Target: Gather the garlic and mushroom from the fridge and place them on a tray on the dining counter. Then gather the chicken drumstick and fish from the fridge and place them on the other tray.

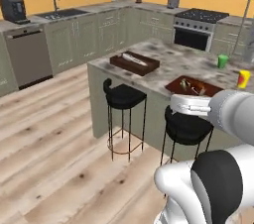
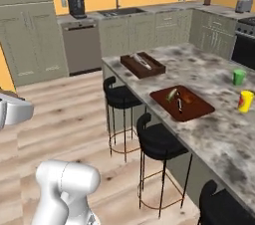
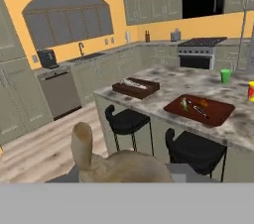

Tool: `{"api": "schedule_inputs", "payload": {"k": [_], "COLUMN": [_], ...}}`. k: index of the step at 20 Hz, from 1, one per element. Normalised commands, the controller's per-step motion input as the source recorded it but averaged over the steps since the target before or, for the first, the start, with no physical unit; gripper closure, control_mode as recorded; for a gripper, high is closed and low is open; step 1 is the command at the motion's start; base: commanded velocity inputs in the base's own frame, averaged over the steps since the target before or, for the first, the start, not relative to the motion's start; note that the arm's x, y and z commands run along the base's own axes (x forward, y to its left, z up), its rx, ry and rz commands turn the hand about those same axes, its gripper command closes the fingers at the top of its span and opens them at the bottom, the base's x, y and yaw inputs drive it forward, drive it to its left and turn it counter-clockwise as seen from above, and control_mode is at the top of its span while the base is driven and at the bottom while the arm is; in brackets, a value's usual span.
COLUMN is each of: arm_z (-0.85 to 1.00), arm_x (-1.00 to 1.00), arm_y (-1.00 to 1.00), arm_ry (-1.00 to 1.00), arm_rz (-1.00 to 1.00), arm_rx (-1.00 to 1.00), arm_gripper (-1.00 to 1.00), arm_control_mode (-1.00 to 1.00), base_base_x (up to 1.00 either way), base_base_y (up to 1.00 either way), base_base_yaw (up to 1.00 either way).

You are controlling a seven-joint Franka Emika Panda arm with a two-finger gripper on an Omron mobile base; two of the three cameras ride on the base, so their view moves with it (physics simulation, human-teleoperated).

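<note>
Hand view: gripper (image 3: 124,171) clamped on chicken drumstick (image 3: 111,161), well short of dining counter (image 3: 163,86) edge; open floor (image 3: 44,148) between.

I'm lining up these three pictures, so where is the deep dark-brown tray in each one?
Left base view: other tray, upper middle, on the dining counter near its left end.
Right base view, upper middle.
Hand view, centre.
Shared landmark: the flatter reddish-brown tray lying to its right.
</note>
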Motion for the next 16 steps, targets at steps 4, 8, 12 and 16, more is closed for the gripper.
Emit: {"api": "schedule_inputs", "payload": {"k": [4, 8, 12, 16], "arm_z": [0.0, 0.0, 0.0, 0.0], "arm_x": [0.0, 0.0, 0.0, 0.0], "arm_y": [0.0, 0.0, 0.0, 0.0], "arm_ry": [0.0, 0.0, 0.0, 0.0], "arm_rz": [0.0, 0.0, 0.0, 0.0], "arm_rx": [0.0, 0.0, 0.0, 0.0], "arm_gripper": [1.0, 1.0, 1.0, 1.0], "arm_control_mode": [1.0, 1.0, 1.0, 1.0], "base_base_x": [0.78, 0.79, 0.8, 0.79], "base_base_y": [0.85, 0.85, 0.85, 0.84], "base_base_yaw": [-0.39, -0.39, -0.39, -0.39]}}
